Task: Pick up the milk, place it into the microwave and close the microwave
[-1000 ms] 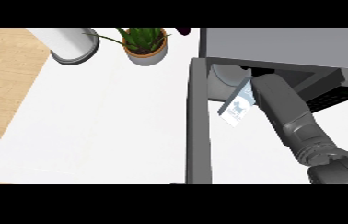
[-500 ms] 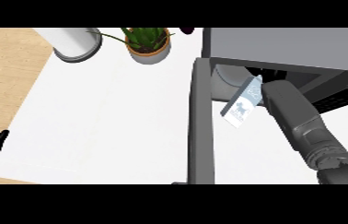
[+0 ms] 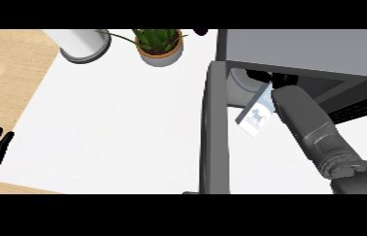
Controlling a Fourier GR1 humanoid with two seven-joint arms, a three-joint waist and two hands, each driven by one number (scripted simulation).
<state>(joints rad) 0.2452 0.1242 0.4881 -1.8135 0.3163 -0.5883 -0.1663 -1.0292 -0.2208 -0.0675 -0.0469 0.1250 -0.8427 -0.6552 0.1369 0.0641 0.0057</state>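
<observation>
Head view. White bench (image 3: 114, 133) fills the left and middle; a strip of wooden floor (image 3: 22, 75) runs along its left side.

Far left: white cylinder (image 3: 80, 44), upright. Just right of it, a potted plant (image 3: 159, 46), green leaves in a tan pot.

Right side: grey microwave (image 3: 294, 50), seen from above. Its door (image 3: 213, 133) stands open, edge-on, running from the microwave's left corner toward the near edge. A pale round turntable (image 3: 240, 90) shows inside the mouth.

Milk (image 3: 256, 116): white-and-blue carton, tilted, at the microwave's opening, between the door and the right forearm (image 3: 315, 133), touching the forearm's left side. Its far end overlaps the turntable's near rim.

Right hand (image 3: 282, 79): reaches into the cavity under the microwave's top; only dark bits show. Cannot tell whether it is wide, narrow or holding the carton.

Left hand (image 3: 4, 145): a black sliver at the left edge, fingers straight and relaxed, pointing far, holding nothing, well apart from the milk.
</observation>
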